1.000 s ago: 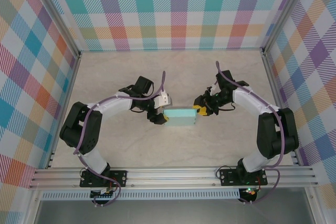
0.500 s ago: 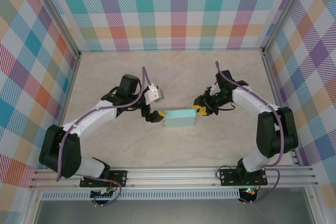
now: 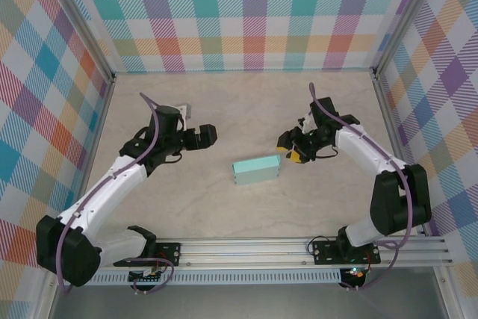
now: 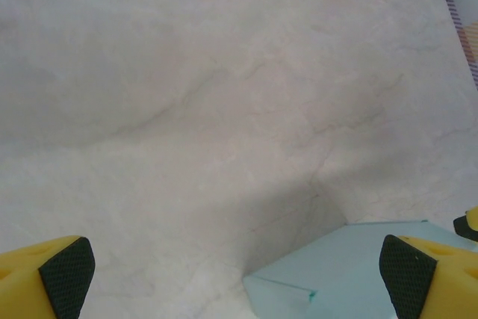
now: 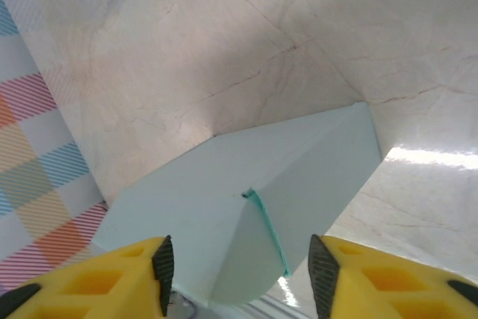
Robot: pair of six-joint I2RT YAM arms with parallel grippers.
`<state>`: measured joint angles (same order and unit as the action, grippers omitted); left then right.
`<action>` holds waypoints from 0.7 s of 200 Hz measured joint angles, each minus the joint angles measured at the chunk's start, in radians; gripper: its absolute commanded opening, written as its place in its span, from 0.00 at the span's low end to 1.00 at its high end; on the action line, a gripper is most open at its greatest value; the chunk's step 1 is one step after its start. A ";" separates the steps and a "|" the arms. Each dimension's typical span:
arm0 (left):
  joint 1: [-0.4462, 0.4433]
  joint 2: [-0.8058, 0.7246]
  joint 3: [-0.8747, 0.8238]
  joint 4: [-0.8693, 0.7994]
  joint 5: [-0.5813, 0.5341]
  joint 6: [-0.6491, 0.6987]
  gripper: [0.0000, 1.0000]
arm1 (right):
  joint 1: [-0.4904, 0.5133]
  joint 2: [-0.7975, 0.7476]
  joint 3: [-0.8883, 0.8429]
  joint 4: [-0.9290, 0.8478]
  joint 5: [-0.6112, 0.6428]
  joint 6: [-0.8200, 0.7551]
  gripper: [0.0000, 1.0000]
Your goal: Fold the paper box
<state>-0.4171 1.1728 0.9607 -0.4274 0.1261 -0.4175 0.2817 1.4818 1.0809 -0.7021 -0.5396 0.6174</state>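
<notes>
The paper box (image 3: 256,170) lies folded on the tabletop (image 3: 224,207), my right gripper (image 3: 290,156) spread apart just beside its right end and my left gripper (image 3: 211,134) spread farther off; I judge it light, crushable card, best pinched gently along a stiff creased edge.

Setting: a robotics lab test cell. Evidence:
- Marble-look worktop (image 3: 246,110) boxed in on three sides by plaid-printed panels (image 3: 246,16).
- Aluminium extrusion rail (image 3: 246,248) along the near edge, with matching corner posts (image 3: 75,19).
- Left arm (image 3: 112,184) and right arm (image 3: 366,151) bolted to that rail, with exposed purple cables (image 3: 153,121).
- Small electronics (image 3: 146,276) under the rail, possibly a controller board.
</notes>
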 measured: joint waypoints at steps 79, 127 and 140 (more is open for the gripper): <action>-0.092 0.006 -0.042 -0.031 0.251 -0.247 1.00 | 0.002 -0.257 -0.216 0.215 0.042 -0.455 0.65; -0.106 0.136 -0.040 0.019 0.338 -0.249 1.00 | 0.002 -0.437 -0.462 0.482 -0.037 -0.894 0.69; -0.114 0.171 -0.035 0.018 0.342 -0.249 1.00 | 0.002 -0.436 -0.499 0.527 -0.079 -1.008 0.73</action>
<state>-0.5308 1.3434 0.9253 -0.4095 0.4683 -0.6662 0.2836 1.0458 0.5819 -0.1749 -0.6189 -0.3904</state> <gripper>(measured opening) 0.999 0.697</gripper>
